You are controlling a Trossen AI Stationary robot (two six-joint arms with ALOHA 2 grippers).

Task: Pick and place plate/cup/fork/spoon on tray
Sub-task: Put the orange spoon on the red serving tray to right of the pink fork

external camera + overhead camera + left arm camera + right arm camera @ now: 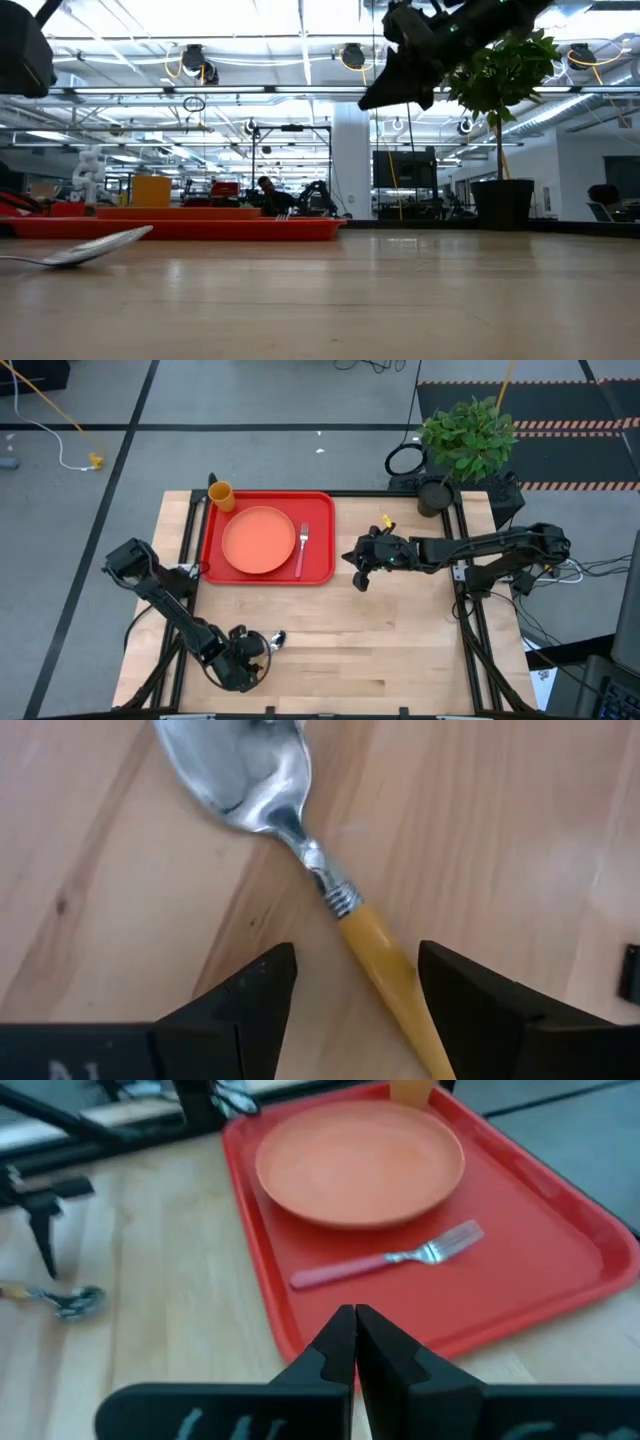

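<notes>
Far left of the table, the left gripper [355,990] is down low near the front edge, its 2 dark fingers partly open, straddling the spoon [300,840]. Nothing is pinched yet; the orange handle runs between the fingers with bare wood showing only on its left. The spoon lies flat on the pale butcher-block table [400,650], its polished bowl pointing away from the gripper. It looks light and rigid. The slim, glossy handle could roll or slide under the pads, so the sensible hold is across that handle just behind the ribbed metal collar, not on the curved, slippery bowl.

Moving right, the red tray [215,565] sits at the back left of the table, smooth plastic with a raised rim and rounded corners. The yellow-orange cup [221,494] stands at its far left corner, the round salmon plate [258,540] lies flat in the middle, and the pink-handled fork [301,548] rests just beside the plate, tines toward the back.

Further right, the right gripper [355,1342] hangs above the table off the tray's right edge, fingers pressed together and empty. A leafy potted plant [468,435] stands at the back right.
</notes>
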